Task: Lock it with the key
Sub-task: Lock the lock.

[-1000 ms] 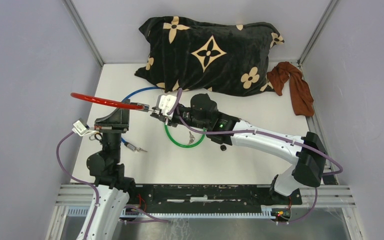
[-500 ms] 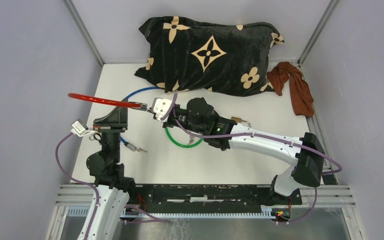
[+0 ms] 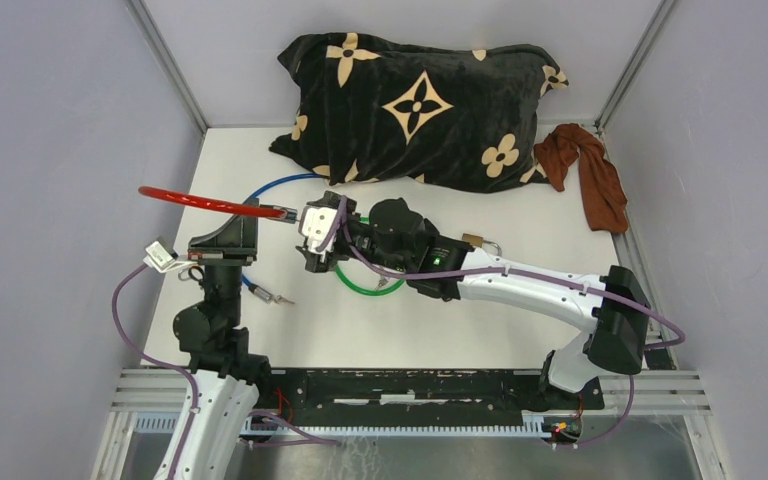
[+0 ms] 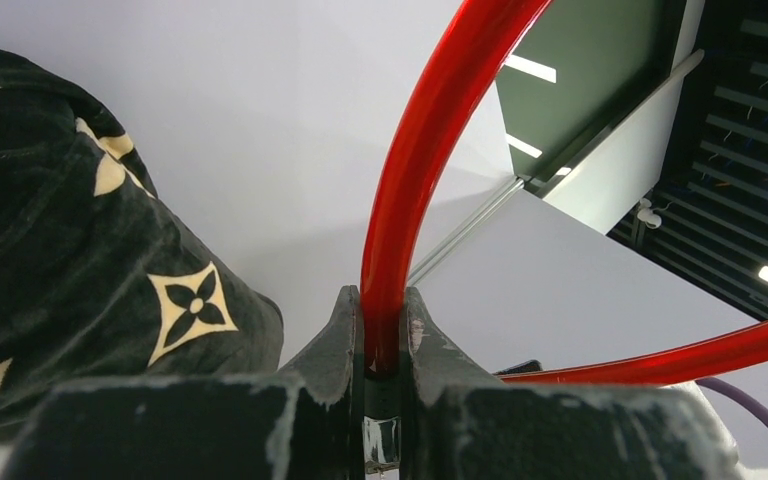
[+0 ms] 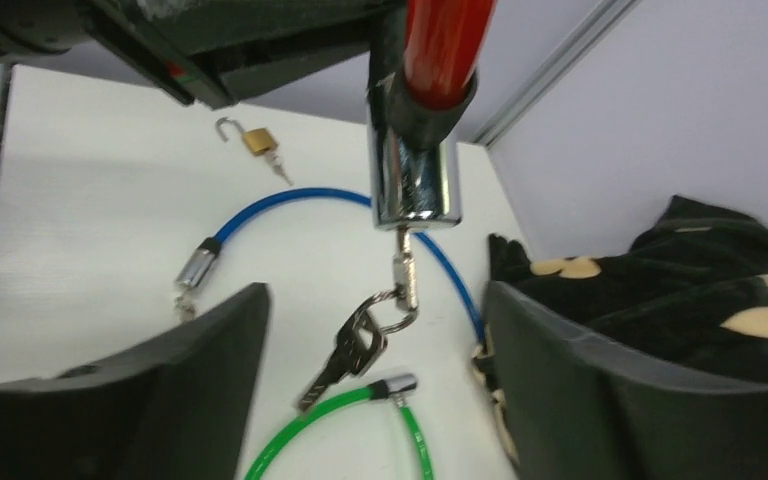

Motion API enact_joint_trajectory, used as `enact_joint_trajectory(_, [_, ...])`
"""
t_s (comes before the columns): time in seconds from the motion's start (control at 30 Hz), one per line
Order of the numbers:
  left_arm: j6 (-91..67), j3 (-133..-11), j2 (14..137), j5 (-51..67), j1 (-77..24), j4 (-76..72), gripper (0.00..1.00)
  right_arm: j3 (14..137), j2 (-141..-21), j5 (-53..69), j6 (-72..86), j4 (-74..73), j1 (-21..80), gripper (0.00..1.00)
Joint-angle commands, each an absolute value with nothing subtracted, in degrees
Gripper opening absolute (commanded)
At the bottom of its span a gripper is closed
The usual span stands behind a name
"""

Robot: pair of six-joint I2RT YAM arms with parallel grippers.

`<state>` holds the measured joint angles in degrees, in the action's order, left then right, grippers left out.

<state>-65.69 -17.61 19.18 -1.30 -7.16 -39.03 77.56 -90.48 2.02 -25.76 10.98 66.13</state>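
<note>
The red cable lock (image 3: 200, 203) is held up above the table, my left gripper (image 3: 257, 212) shut on the cable (image 4: 420, 150) close to its chrome cylinder (image 5: 415, 185). A small key (image 5: 403, 272) sticks out of the cylinder's lower end. A ring with a flat spare key (image 5: 345, 360) hangs from it. My right gripper (image 3: 310, 235) is open just right of the cylinder. In the right wrist view its fingers (image 5: 210, 330) stand wide on either side of the hanging keys, touching nothing.
A green cable lock (image 3: 360, 285) lies on the table under the right wrist. A blue cable lock (image 3: 270, 185) and small keys (image 3: 278, 298) lie near the left arm. A brass padlock (image 3: 475, 240), a black pillow (image 3: 420, 100) and a brown cloth (image 3: 595, 175) lie further right and back.
My right gripper, shut at the lock's cylinder half a second ago, has opened and turned, letting the keys hang free. The red loop shifted slightly right.
</note>
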Motion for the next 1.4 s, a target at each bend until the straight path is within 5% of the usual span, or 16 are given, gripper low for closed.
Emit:
enact_joint_trajectory(0.0, [-65.2,-18.1,18.5,-1.4,-7.0,-41.2,0.02,81.2,-88.2,7.2,-25.9,3.6,65.0,0.95])
enact_joint_trajectory(0.33, [-65.1,-18.1,18.1,-1.2,-7.0,-40.7,0.02,85.8,-87.2,14.1,-19.9,12.6,64.9,0.98])
enact_joint_trajectory(0.47, [-65.0,-18.0,18.1,-1.1,-7.1,-40.3,0.02,83.0,-87.1,14.0,-17.9,22.1,65.1,0.9])
enact_joint_trajectory(0.63, [-65.0,-17.8,18.2,-0.9,-7.1,-40.2,0.02,84.1,-88.6,15.7,-16.1,27.0,65.4,0.62])
enact_joint_trajectory(0.73, [-64.9,-17.8,18.2,-0.9,-7.0,-40.1,0.02,86.5,-89.8,15.6,-15.7,25.7,65.5,0.23])
enact_joint_trajectory(0.83, [-64.4,-17.6,17.9,-1.1,-7.0,-39.7,0.02,86.9,-89.2,15.9,-15.4,26.2,65.5,0.0])
enact_joint_trajectory(1.33, [-60.8,-16.8,17.7,-2.4,-6.9,-37.5,0.02,86.2,-83.9,18.5,-13.9,27.3,65.5,0.0])
enact_joint_trajectory(1.37, [-61.0,-16.9,17.8,-2.4,-6.9,-37.5,0.02,86.2,-84.0,18.3,-14.3,26.4,65.5,0.07])
